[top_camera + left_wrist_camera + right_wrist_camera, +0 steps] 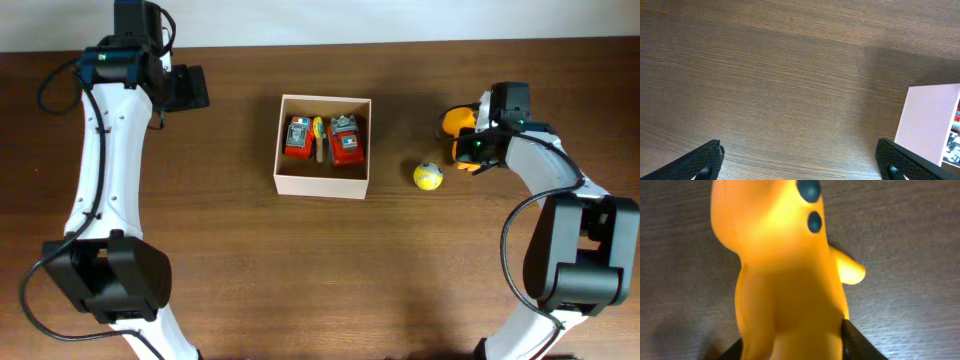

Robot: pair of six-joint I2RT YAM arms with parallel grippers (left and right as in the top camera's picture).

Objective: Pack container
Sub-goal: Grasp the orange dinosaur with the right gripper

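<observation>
A dark brown wood-grain table (300, 280) fills the view.

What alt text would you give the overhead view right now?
The right gripper grips an orange toy at far right, a yellow ball nearby. The white container at centre holds two red toys; the open left gripper is at upper left.

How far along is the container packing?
Done: two red toys and a small yellow piece lie in the container. In hand: the right gripper is closed on the orange toy, outside the container. To do: that toy and the yellow ball go in. The left gripper is open and empty.
</observation>
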